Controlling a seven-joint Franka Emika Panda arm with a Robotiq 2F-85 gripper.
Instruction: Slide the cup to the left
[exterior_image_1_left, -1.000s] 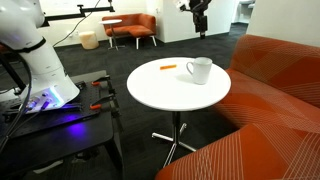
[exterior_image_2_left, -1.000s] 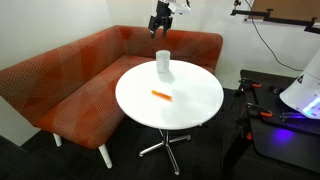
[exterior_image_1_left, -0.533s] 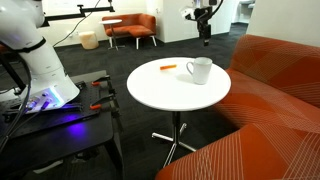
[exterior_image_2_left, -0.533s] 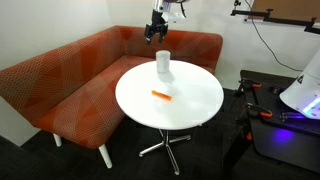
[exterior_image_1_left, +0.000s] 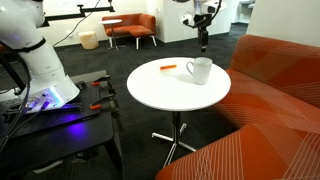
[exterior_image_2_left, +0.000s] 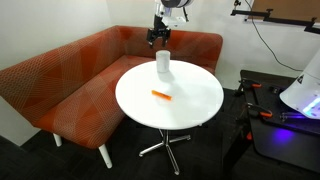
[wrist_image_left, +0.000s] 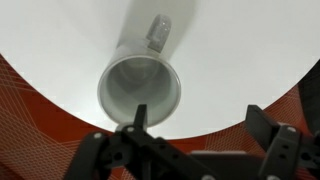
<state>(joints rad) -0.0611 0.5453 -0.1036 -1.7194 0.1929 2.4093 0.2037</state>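
The cup (exterior_image_1_left: 199, 70) is a small white mug standing upright on the round white table (exterior_image_1_left: 160, 90), near the table's edge by the sofa. It also shows in an exterior view (exterior_image_2_left: 163, 63) and from above in the wrist view (wrist_image_left: 140, 90), its handle (wrist_image_left: 158, 30) pointing to the top of the picture. My gripper (exterior_image_1_left: 203, 40) hangs in the air above and a little behind the cup, apart from it; it shows too in an exterior view (exterior_image_2_left: 157, 37). In the wrist view the fingers (wrist_image_left: 200, 125) are spread wide and empty, one finger over the cup's rim.
A small flat orange object (exterior_image_1_left: 168, 66) lies on the table beside the cup, also in an exterior view (exterior_image_2_left: 160, 96). An orange-red corner sofa (exterior_image_2_left: 70, 85) wraps round the table. A black cart (exterior_image_1_left: 60, 115) with the robot base stands nearby.
The gripper has come down and moved closer to the cup over the last second. The cup and the orange object have not moved.
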